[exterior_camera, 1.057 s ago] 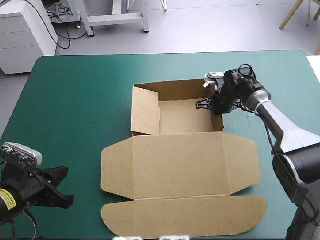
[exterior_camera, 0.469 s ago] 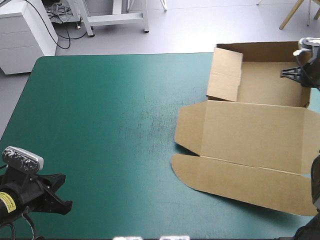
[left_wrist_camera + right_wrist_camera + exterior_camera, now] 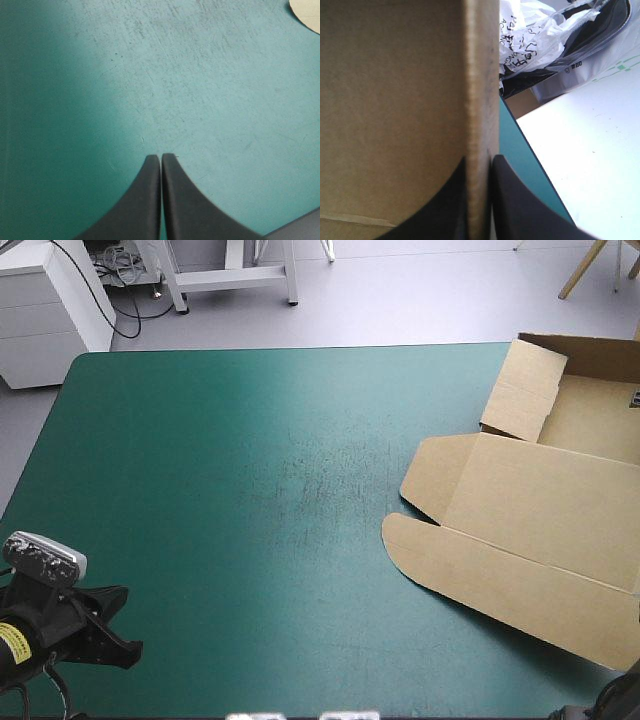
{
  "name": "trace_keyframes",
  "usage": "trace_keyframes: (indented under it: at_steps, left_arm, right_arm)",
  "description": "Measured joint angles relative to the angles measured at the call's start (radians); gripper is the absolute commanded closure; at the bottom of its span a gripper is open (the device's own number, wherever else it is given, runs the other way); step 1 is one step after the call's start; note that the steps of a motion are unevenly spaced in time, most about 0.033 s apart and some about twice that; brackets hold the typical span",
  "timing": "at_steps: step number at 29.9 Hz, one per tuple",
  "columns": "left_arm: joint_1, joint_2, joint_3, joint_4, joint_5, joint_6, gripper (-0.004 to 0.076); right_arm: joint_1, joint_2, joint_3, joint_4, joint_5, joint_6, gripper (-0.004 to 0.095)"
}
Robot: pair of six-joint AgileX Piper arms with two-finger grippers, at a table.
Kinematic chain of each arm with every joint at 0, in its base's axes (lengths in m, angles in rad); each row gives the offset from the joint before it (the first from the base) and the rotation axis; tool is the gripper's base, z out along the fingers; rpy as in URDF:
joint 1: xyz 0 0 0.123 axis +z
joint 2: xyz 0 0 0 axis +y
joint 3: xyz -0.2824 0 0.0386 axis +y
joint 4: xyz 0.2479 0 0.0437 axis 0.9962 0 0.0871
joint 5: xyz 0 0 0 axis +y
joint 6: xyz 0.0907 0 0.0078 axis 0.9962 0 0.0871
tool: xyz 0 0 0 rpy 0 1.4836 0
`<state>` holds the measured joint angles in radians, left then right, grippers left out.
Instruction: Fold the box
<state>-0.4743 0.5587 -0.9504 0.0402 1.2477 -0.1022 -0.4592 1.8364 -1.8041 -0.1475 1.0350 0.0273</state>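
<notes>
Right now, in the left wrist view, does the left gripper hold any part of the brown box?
No: the left gripper is shut on nothing over the teal-green cover, and the box lies apart, well ahead.

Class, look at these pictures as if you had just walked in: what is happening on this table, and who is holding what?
The right gripper has its fingers opening around a raised wall of the brown box. The box sits at the table's right edge as an open tray, with its lid flat toward the near side. The left gripper is shut on nothing. It is over the bare teal-green cover near the near left corner, well away from the box. The lid is not yet folded.
</notes>
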Motion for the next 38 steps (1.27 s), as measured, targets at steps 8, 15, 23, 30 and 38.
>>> trace_keyframes:
  at_steps: [8, 15, 23, 30, 38]
  left_arm:
    - [0.000, 0.000, 0.000, 0.008, 0.000, 0.000, 0.0734]
    - [0.000, 0.000, 0.000, 0.025, 0.000, 0.000, 0.0734]
    - [0.000, 0.000, 0.001, 0.088, 0.000, 0.000, 0.0734]
    - [0.000, -0.006, 0.031, 0.101, -0.027, 0.000, 0.0734]
    - [0.000, -0.120, 0.181, 0.087, -0.222, -0.015, 0.0734]
  right_arm:
    - [-0.007, 0.019, -0.001, 0.030, 0.047, -0.005, -0.0027]
    - [-0.007, 0.003, -0.063, 0.072, 0.176, -0.046, 0.0008]
    - [0.008, -0.187, -0.044, 0.291, 0.196, -0.123, 0.0568]
    - [0.140, -0.358, 0.073, 0.327, 0.162, -0.166, 0.0912]
    - [0.391, -0.589, 0.344, 0.335, -0.052, -0.268, 0.0912]
